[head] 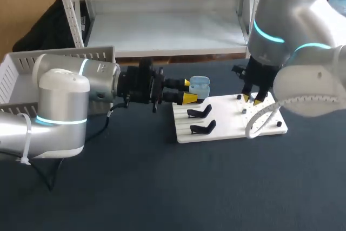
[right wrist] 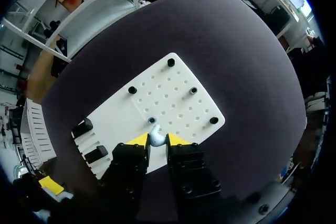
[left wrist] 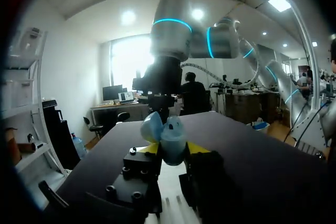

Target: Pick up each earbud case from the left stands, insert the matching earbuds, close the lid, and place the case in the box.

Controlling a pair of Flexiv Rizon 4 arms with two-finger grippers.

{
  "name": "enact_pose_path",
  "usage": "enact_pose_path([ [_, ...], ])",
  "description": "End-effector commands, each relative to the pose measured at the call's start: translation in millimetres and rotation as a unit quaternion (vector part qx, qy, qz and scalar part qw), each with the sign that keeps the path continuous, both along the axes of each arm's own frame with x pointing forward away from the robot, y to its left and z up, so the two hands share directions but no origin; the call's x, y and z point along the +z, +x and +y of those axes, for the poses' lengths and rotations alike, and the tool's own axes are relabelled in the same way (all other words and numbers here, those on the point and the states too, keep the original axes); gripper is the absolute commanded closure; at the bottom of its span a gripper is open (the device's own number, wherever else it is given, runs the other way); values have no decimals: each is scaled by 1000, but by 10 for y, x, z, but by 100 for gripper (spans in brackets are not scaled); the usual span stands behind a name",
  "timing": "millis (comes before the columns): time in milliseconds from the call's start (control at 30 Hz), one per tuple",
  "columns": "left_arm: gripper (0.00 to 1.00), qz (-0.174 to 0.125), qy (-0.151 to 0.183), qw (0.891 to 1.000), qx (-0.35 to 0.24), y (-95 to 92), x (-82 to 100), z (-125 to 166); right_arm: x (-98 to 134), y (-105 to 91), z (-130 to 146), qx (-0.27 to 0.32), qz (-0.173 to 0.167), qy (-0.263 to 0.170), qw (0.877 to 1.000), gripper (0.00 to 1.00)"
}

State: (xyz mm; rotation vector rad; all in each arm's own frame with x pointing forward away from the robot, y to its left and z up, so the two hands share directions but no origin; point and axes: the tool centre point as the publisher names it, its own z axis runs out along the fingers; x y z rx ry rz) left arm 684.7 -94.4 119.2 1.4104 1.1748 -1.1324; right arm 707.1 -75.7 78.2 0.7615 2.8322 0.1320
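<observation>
A light blue earbud case (head: 199, 85) with its lid open is held sideways above the white board's left end, my left gripper (head: 190, 91) shut on it. In the left wrist view the case (left wrist: 171, 136) stands between the yellow fingertips (left wrist: 149, 148), lid tilted back. My right gripper (head: 252, 99) points down over the board's right half. In the right wrist view a small white earbud (right wrist: 156, 138) sits pinched between its yellow fingertips (right wrist: 138, 140), just beside a black peg (right wrist: 151, 120).
The white pegboard (head: 227, 118) lies mid-table with several black pegs (right wrist: 193, 91) and two empty black stands (head: 199, 113) at its left end. A white slatted box (head: 16, 77) stands at the far left. The dark tabletop (head: 178, 187) spreads in front.
</observation>
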Motion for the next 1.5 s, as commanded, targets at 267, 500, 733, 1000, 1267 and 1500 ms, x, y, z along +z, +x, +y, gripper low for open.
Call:
enact_pose_path([
  [267,100,-1,-1,1000,2,-11,-7,-1,1105,-451,112,82,-24,-9,996,100],
  [500,100,-1,-1,1000,2,-11,-7,-1,1490,-682,424,188,-50,-4,981,100],
  [733,100,-1,-1,1000,2,-11,-7,-1,1482,-746,569,225,-56,-3,973,100],
  [1000,100,-1,-1,1000,2,-11,-7,-1,1482,-746,569,225,-56,-3,973,100],
  [1267,100,-1,-1,1000,2,-11,-7,-1,1487,-803,858,259,-64,2,964,100],
  [1500,100,-1,-1,1000,2,-11,-7,-1,1405,-786,1171,296,-56,-12,954,100],
])
